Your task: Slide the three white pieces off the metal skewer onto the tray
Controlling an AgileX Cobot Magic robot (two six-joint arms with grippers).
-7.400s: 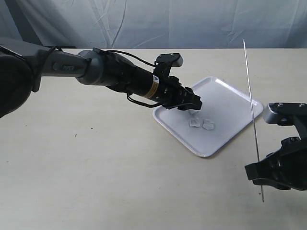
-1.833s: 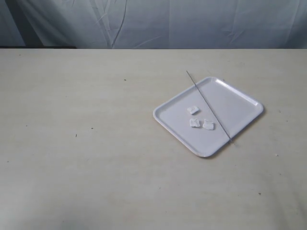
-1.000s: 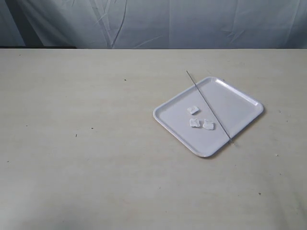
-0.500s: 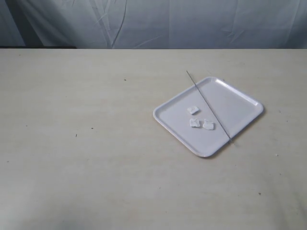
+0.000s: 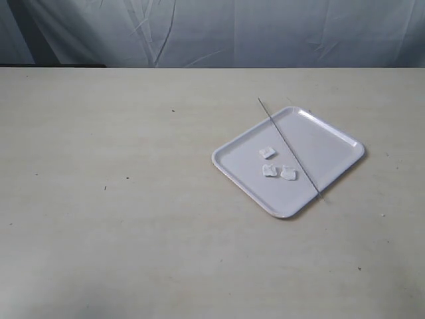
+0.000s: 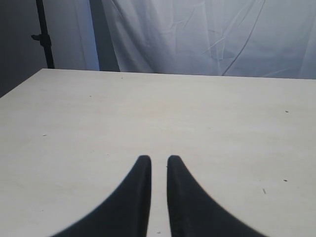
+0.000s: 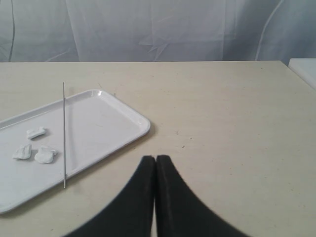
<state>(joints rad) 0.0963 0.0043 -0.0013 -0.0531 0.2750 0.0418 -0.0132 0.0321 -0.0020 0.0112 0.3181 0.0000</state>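
Note:
The white tray (image 5: pixel 332 149) lies on the table at the right of the middle. The three white pieces (image 5: pixel 267 152), (image 5: pixel 269 170), (image 5: pixel 288 173) rest loose on it, off the metal skewer (image 5: pixel 290 148). That skewer lies slantwise across the tray with both ends past the rim. The right wrist view shows the tray (image 7: pixel 113 118), the pieces (image 7: pixel 35 132) and the skewer (image 7: pixel 64 133) ahead of my right gripper (image 7: pixel 156 159), which is shut and empty. My left gripper (image 6: pixel 158 159) has a narrow gap with nothing in it, over bare table. Neither arm appears in the exterior view.
A pale cloth backdrop (image 5: pixel 219 33) hangs behind the table's far edge. A dark stand (image 6: pixel 44 34) rises beyond the table's corner in the left wrist view. A white object (image 7: pixel 303 69) sits at the table's edge in the right wrist view.
Both arms have left the exterior view since the oldest frame. The skewer, then held upright by the right gripper, now lies across the tray. Nothing has moved in the last two seconds.

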